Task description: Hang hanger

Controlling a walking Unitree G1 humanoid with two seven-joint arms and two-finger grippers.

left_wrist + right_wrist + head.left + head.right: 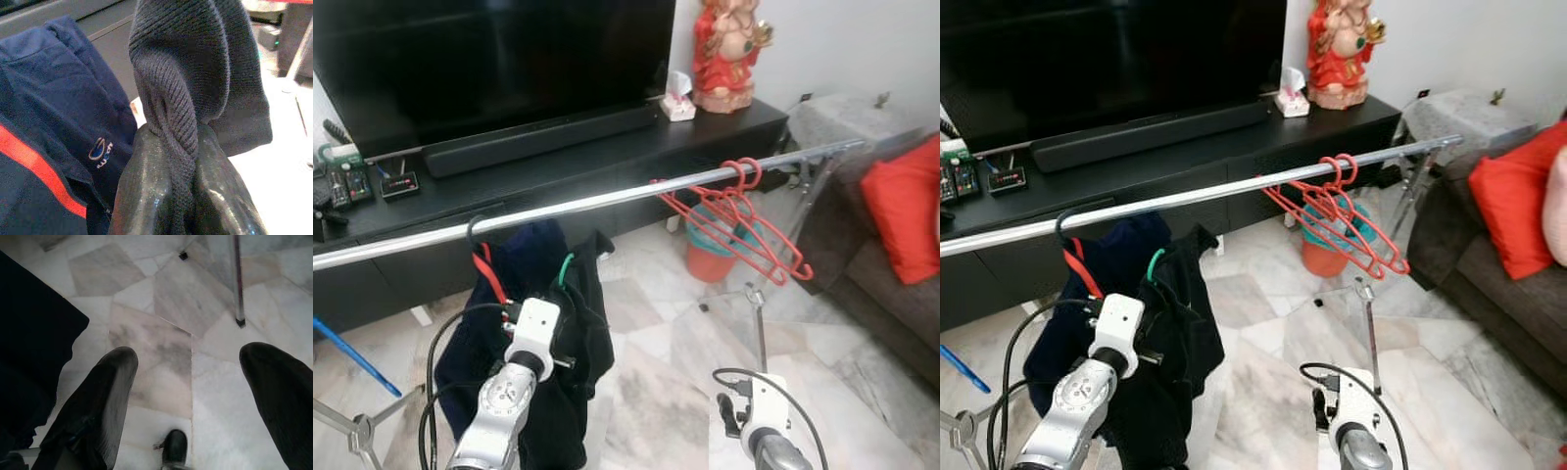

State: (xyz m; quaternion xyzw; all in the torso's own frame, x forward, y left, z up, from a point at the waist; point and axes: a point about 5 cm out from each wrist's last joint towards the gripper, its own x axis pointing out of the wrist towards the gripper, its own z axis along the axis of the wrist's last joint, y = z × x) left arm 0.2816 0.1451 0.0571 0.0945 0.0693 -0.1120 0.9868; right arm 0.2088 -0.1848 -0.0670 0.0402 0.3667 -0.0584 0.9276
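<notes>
the left gripper point(183, 196) has its fingers point(142, 196) closed on a fold of the dark knit garment point(195, 73), which hangs on a green hanger point(565, 269) just under the rail point(607, 201). whether that hook is over the rail yet cannot be told; the left gripper has yet to let go. beside it a navy top point(524, 259) already hangs from a black hook. empty red hangers point(734, 220) hang further along. the right gripper point(188, 396) hangs low over the marble floor point(161, 303), fingers wide apart, holding nothing.
</notes>
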